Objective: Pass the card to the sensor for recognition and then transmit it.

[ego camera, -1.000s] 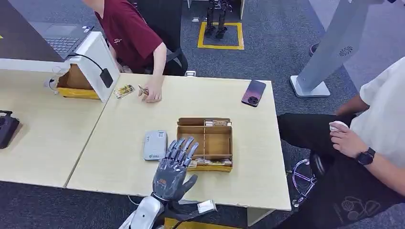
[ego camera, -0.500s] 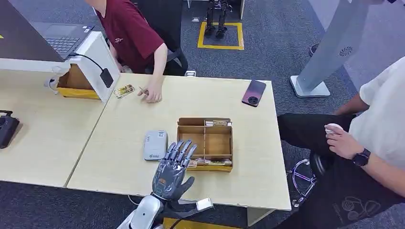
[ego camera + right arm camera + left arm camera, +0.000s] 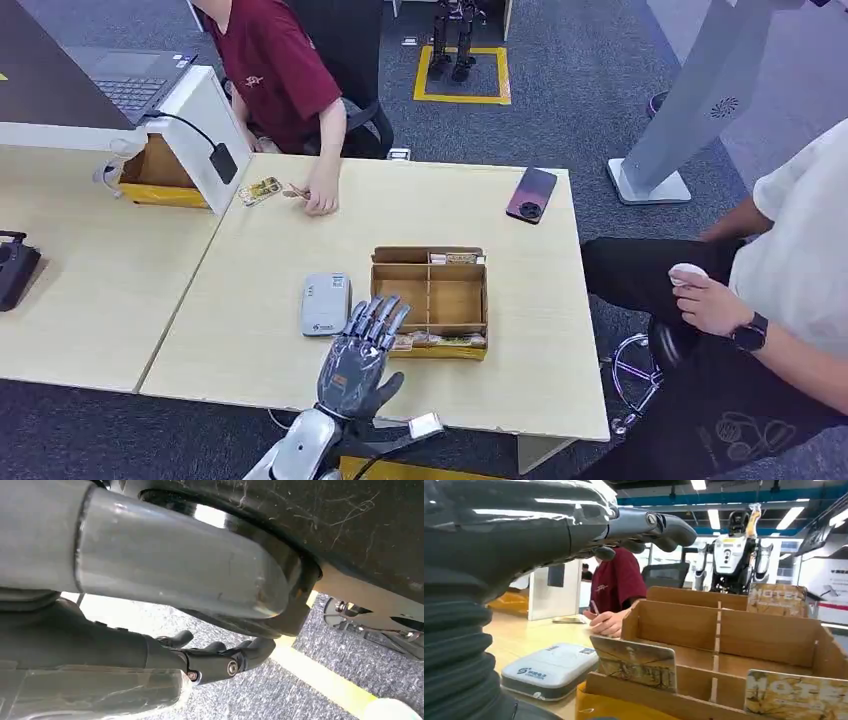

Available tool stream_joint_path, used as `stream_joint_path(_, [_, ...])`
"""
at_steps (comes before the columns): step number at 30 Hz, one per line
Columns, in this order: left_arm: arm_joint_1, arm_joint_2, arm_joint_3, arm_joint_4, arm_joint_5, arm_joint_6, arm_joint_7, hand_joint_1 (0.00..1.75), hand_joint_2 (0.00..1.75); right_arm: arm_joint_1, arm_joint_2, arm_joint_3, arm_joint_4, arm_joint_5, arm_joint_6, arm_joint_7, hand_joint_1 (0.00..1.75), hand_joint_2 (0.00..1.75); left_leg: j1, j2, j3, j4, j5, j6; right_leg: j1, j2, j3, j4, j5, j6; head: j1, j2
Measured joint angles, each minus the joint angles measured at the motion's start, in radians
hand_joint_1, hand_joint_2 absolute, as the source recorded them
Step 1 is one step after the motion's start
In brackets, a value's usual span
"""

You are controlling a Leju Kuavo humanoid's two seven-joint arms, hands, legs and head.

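Observation:
A grey-white card sensor (image 3: 325,303) lies flat on the light wooden table (image 3: 250,330). Just right of it stands a divided cardboard box (image 3: 378,270) with cards (image 3: 445,342) upright in its front slot. My left hand (image 3: 358,358) hovers at the box's front left corner, fingers spread and straight, holding nothing. In the left wrist view my left hand (image 3: 549,535) reaches over an upright patterned card (image 3: 636,664), with the sensor (image 3: 551,670) beside the box (image 3: 769,640). My right hand (image 3: 220,661) hangs low over the carpet, fingers loosely extended, nothing in it.
A person in a red shirt (image 3: 275,70) rests a hand (image 3: 320,198) on the table's far side near a loose card (image 3: 260,190). A phone (image 3: 531,194) lies far right. Another person (image 3: 770,290) sits close to the table's right edge. A white stand (image 3: 205,130) is far left.
My left hand has drawn back slightly toward the table's near edge, still with nothing in it. The person on the right has shifted a hand a little.

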Motion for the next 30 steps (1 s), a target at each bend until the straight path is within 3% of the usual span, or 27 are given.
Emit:
stream_joint_path(11, [0.0,-0.021,0.083,0.0,-0.008,0.0,-0.006,0.0,1.75,-0.001,0.001,0.0,0.0,0.0,-0.002,0.001,0.0,0.0,0.0,0.0,0.0,0.0,0.0,0.0,0.0,0.0,0.0,0.0,0.0,0.0,0.0,0.0])
stream_joint_path(21, [0.001,-0.025,0.09,0.005,0.0,0.0,-0.007,0.0,1.75,-0.001,0.001,0.0,0.0,0.001,-0.002,0.0,0.0,0.0,0.0,0.0,0.0,0.0,0.0,0.0,0.0,0.0,0.0,0.0,0.0,0.0,0.0,0.0])
stream_joint_path(30, [0.01,-0.053,0.119,0.013,0.042,0.0,-0.128,0.0,1.75,0.0,0.001,0.0,0.0,0.002,-0.003,0.0,0.0,0.0,0.0,0.0,0.0,0.0,0.0,0.0,0.0,0.0,0.0,0.0,0.0,0.0,0.0,0.0])
